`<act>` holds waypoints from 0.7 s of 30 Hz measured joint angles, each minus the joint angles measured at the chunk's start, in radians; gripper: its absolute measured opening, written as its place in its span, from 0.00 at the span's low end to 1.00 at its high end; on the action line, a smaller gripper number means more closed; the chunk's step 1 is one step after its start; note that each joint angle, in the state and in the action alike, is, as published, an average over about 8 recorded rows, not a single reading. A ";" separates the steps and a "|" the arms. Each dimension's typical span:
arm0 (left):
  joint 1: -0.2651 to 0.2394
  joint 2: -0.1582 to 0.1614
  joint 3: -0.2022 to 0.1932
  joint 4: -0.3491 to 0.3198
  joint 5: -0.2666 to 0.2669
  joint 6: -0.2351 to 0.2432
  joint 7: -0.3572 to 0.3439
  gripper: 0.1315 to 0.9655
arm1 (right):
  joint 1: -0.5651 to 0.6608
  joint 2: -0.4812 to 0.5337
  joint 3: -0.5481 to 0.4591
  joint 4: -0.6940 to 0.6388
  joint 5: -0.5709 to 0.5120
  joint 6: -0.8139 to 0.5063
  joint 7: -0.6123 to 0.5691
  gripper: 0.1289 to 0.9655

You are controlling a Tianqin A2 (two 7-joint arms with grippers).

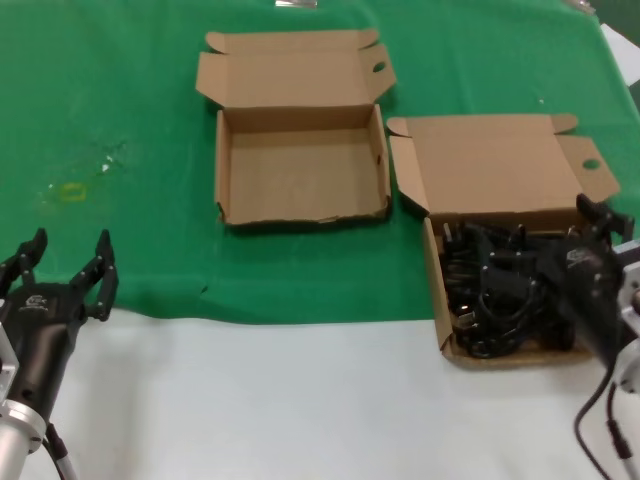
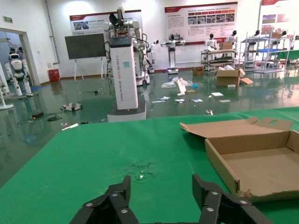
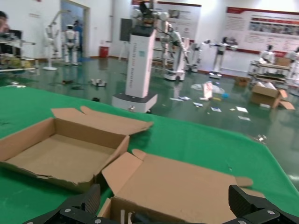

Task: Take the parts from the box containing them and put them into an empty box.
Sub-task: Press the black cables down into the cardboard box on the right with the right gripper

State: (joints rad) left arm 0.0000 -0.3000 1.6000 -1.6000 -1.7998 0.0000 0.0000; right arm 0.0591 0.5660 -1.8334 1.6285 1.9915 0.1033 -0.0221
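Observation:
The parts, black cords with plugs (image 1: 490, 290), lie tangled in the open cardboard box (image 1: 490, 165) on the right. My right gripper (image 1: 555, 238) is open well above them, over that box. The right wrist view shows its fingertips (image 3: 91, 198) wide apart in front of the box's raised flap (image 3: 177, 186), with a plug and a bit of cord (image 3: 140, 219) just below. The empty box (image 1: 300, 165) stands open to the left of it, on the green cloth; it also shows in the right wrist view (image 3: 56, 156). My left gripper (image 1: 70, 245) is open and empty at the near left.
The green cloth (image 1: 120, 120) covers the far part of the table and a white surface (image 1: 300, 400) the near part. In the left wrist view my left gripper (image 2: 161, 191) hovers over cloth, with the empty box (image 2: 261, 163) off to one side. A cable (image 1: 595, 420) hangs by my right arm.

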 joint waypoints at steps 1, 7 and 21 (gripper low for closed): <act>0.000 0.000 0.000 0.000 0.000 0.000 0.000 0.57 | 0.003 0.020 -0.005 0.007 0.006 -0.004 0.002 1.00; 0.000 0.000 0.000 0.000 0.000 0.000 0.000 0.40 | 0.034 0.144 -0.017 0.032 0.021 -0.083 0.032 1.00; 0.000 0.000 0.000 0.000 0.000 0.000 0.000 0.10 | 0.259 0.327 -0.064 -0.098 -0.049 -0.572 0.084 1.00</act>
State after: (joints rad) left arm 0.0000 -0.3000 1.6000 -1.6000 -1.7999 0.0000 -0.0001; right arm 0.3180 0.8926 -1.8978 1.5303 1.9425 -0.4686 0.0618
